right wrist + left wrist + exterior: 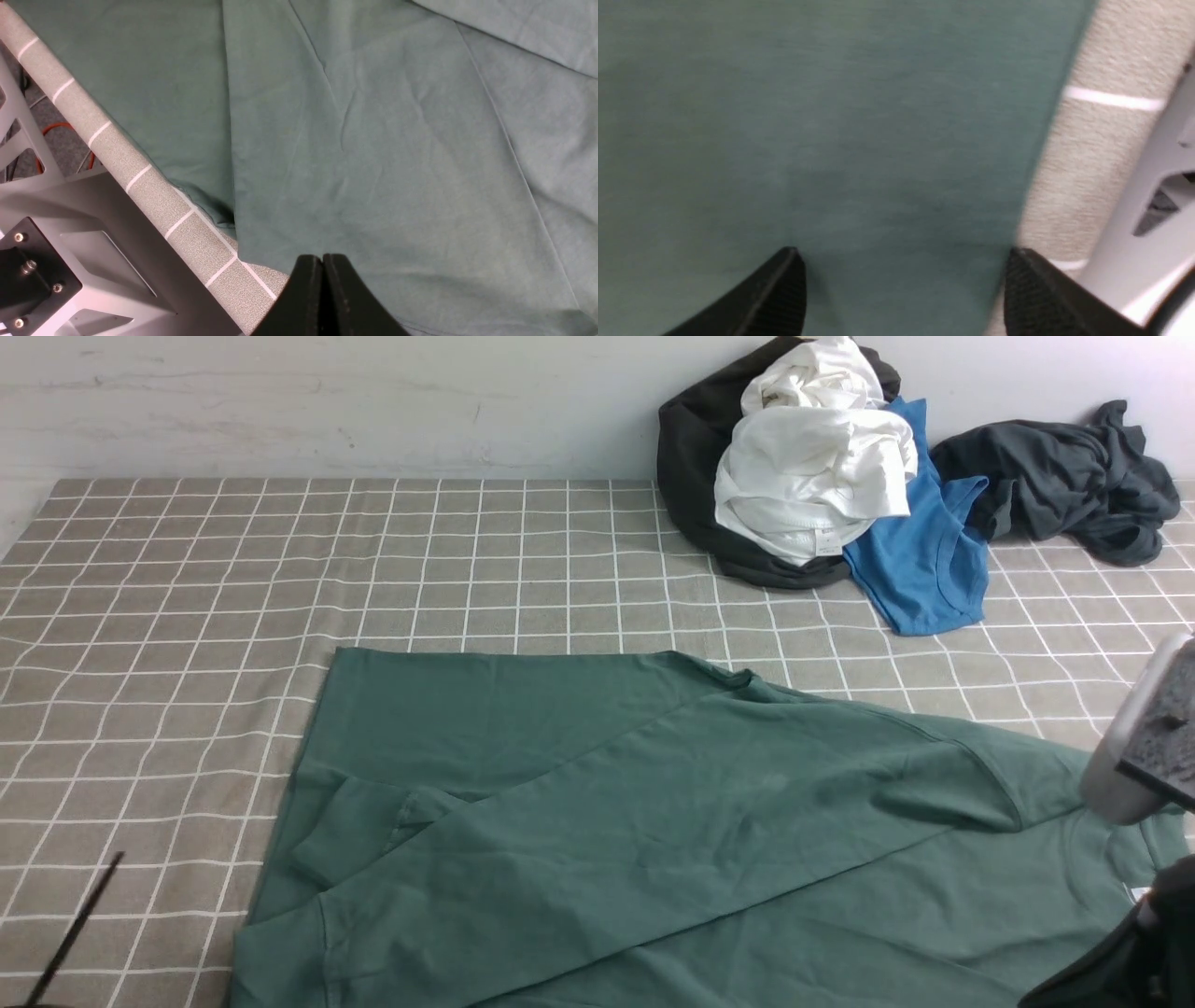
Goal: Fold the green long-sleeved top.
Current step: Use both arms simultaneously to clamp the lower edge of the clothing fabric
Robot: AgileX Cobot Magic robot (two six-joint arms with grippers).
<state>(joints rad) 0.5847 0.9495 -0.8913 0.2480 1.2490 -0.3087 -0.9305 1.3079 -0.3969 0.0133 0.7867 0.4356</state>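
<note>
**Operator:** Left fingers (784, 289) stand wide apart with nothing between them, just above the top (831, 140) at one of its edges. The surface (1092, 154) shows right beside that edge. Right fingers (308, 289) are pressed together and empty, over the top close to the surface's near edge.

**Spotter:** And the top overall?

**Operator:** It's spread flat on my side of the surface. One sleeve (672, 803) lies diagonally across the body, and the other cuff (350, 835) is tucked in at the left. The clothes pile (822, 495) sits well apart, far right.

**Spotter:** What worries you from here?

**Operator:** Mostly the pinch. If I bring the left fingers down at that edge, I may catch only the upper layer. I might also nip the checked cover along with it, and then the whole cover lifts with the fold.

Second, the crossed sleeve is only resting there. I think a quick lift would let it slide off and undo the fold.

Third, the hem lies very near the surface's near edge, so any pull toward me could drag fabric over the side.

**Spotter:** And the right side?

**Operator:** With those fingers closed it can't grip. I can't tell whether it's touching the cloth, so I won't count on it as a pin.
</note>
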